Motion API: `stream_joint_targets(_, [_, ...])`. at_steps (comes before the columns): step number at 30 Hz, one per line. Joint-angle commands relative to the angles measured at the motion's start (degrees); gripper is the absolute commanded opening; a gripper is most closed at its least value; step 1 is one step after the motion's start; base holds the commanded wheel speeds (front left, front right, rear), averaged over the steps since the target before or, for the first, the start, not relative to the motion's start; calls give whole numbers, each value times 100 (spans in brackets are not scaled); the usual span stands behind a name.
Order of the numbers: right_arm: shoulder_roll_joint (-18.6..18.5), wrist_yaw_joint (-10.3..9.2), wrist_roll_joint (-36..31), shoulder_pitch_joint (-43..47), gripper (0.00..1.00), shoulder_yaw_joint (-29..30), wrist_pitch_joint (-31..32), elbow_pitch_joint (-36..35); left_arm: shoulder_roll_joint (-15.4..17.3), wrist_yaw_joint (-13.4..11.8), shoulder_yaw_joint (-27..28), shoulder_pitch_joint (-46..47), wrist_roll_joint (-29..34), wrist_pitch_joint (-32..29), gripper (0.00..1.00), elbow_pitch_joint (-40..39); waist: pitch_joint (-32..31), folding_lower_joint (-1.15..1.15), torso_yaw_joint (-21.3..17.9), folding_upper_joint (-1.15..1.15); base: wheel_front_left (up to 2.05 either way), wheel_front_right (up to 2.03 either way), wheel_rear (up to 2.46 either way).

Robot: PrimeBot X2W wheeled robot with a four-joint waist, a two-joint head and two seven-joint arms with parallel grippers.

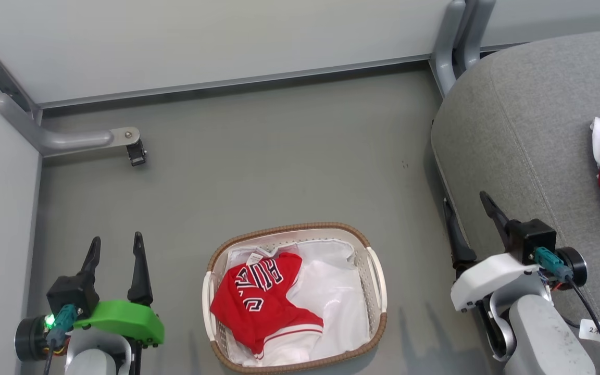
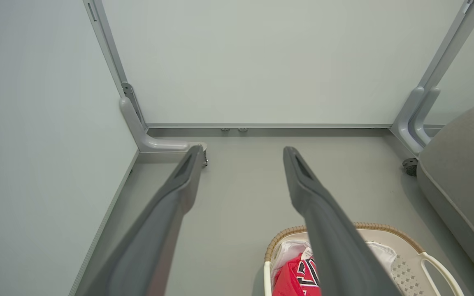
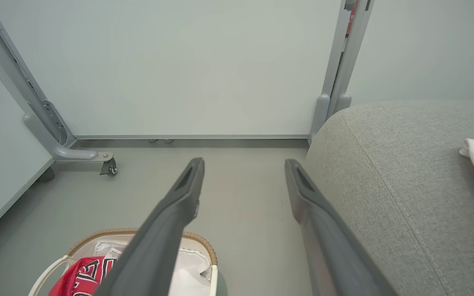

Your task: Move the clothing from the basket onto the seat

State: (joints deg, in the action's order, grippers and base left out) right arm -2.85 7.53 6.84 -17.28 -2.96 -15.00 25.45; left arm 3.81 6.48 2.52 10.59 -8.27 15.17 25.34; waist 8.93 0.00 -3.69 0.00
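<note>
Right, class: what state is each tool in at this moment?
Left tool: open, holding nothing.
Right tool: open, holding nothing.

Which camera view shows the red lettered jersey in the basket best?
The head view: the red jersey lies in full sight inside the basket, lettering uppermost. Both wrist views catch a small red corner at their bottom edge, partly behind the left gripper and the right gripper.

Bright even light, soft faint shadows, sharp focus, wrist views bowed at edges
</note>
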Motion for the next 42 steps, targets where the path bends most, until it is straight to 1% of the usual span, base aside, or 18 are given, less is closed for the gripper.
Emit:
stream_joint_targets(1, [-23, -8, 64, 154, 100, -19, -28, 6, -22, -1, 62, -151, 43, -3, 100, -26, -139, 0, 44, 0, 0, 0, 0])
stream_joint_targets(9, [-23, -8, 146, 554, 100, -16, -27, 46, -76, 36, 127, -562, 87, -3, 100, -221, -407, 0, 20, 0, 0, 0, 0])
stream_joint_targets(16, [-19, -8, 316, 864, 100, 126, -27, 35, -85, 54, -111, -859, -107, -3, 100, -276, -616, 0, 42, 0, 0, 0, 0])
stream_joint_targets(22, [-22, -8, 286, 989, 100, 126, -27, -11, -82, 49, -358, -885, -223, -3, 100, -310, -636, 0, 63, 0, 0, 0, 0])
stream_joint_targets(27, [-21, -8, 283, 942, 100, 94, -27, -2, -81, 47, -438, -842, -247, -3, 100, -303, -586, 0, 37, 0, 0, 0, 0])
stream_joint_targets(33, [-20, -8, 385, 728, 100, 25, -27, -41, -82, 71, -561, -654, -330, -3, 100, -194, -321, 0, -71, 0, 0, 0, 0])
stream_joint_targets(42, [-21, -8, 502, 173, 100, -254, -27, -287, -80, 105, -997, -44, -360, -4, 100, 152, 497, 0, -358, 0, 0, 0, 0])
